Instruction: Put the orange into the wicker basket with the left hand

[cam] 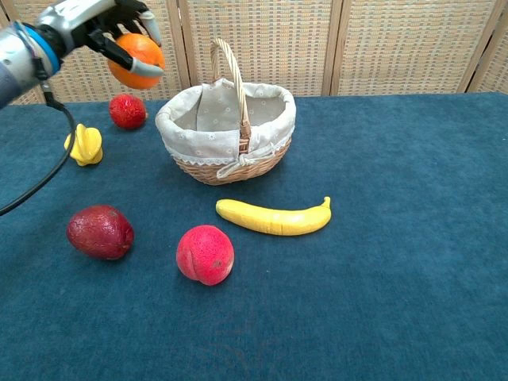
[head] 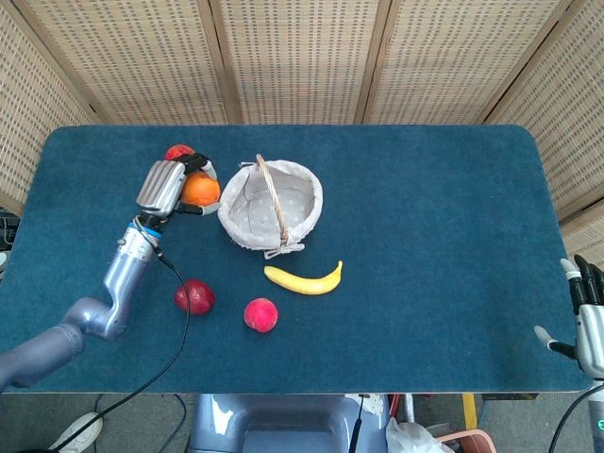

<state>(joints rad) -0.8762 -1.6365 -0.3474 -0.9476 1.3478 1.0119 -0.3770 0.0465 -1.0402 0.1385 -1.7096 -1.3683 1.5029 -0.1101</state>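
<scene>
left hand (cam: 94, 17) raised well above the blue cloth-covered surface (head: 434, 217), fingers (cam: 127, 54) clamped around the round orange fruit (cam: 136, 59). orange sits in the air just left of the round wicker basket with white cloth lining (cam: 226, 127), near its rim but not yet over the opening. step in hand, by my reading: carry across and lower in. to do it well: travel right until the orange is over the lining, left of the upright woven handle (cam: 232, 75), keep height so the fingers clear the rim, then descend and release low. right hand (head: 591, 326) at the surface's near right edge, fingers apart, holding nothing.
</scene>
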